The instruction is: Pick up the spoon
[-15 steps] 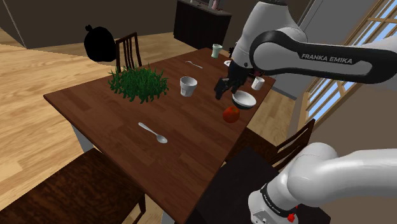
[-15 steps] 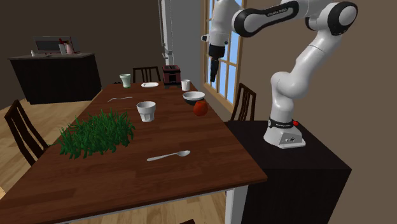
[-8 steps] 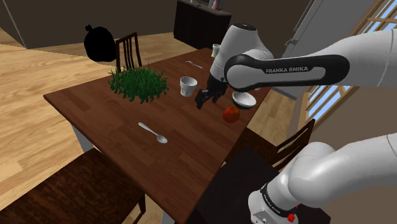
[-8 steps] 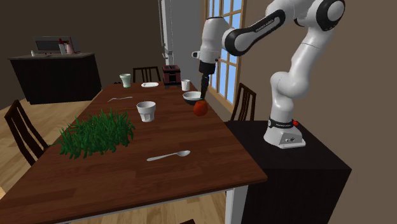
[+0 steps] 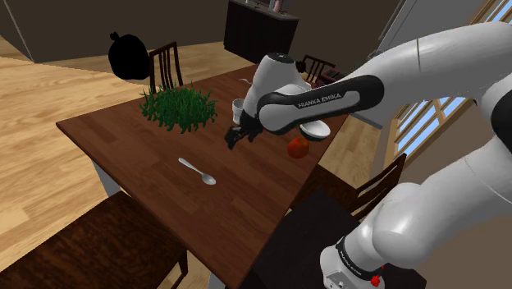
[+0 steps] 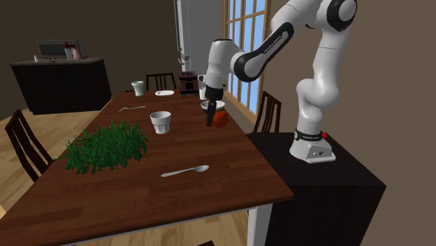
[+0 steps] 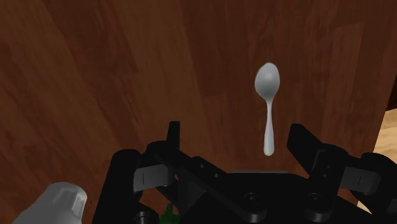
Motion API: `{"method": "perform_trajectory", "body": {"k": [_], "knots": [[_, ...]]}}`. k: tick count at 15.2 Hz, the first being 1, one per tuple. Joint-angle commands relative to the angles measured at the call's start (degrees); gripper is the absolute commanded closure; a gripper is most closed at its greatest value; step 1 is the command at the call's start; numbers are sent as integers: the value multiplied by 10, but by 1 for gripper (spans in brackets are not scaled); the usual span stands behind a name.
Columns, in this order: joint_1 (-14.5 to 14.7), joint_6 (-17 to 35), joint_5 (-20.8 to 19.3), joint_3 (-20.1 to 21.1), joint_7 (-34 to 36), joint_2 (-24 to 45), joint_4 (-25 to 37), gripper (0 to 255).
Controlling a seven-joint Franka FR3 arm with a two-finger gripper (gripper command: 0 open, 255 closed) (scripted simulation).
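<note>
The spoon lies flat on the wooden table, a little below the centre of the shoulder view, and nothing touches it. The gripper hangs above the table near the centre, apart from the spoon, its fingers spread and empty.
</note>
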Motion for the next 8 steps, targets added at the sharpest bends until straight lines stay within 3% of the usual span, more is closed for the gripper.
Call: {"method": "perform_trajectory", "body": {"k": [1, 8], "knots": [[3, 34, 1, 5, 4, 42, 14, 0], [20, 122, -9, 20, 30, 191, 92, 0]]}}
